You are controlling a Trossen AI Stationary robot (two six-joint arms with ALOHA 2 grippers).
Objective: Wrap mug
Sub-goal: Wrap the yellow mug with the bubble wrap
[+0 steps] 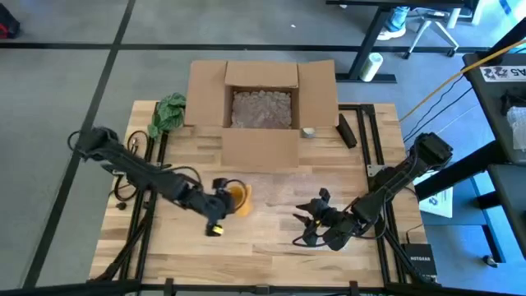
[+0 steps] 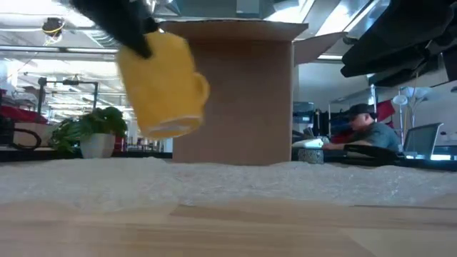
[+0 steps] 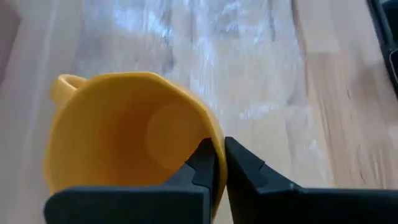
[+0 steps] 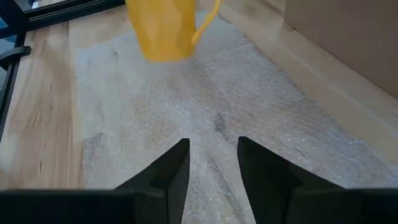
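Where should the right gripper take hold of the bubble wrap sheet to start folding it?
Probably the sheet's near edge, coming low along the table: the bubble wrap lies flat ahead of the open right gripper, while the left gripper holds the yellow mug by its rim above it.

A yellow mug (image 1: 239, 198), just left of centre in the high view, hangs clear of the table with its mouth facing up, pinched at the rim. Beneath it and to its right, a clear sheet of bubble wrap (image 4: 205, 118) lies flat on the wooden table top.
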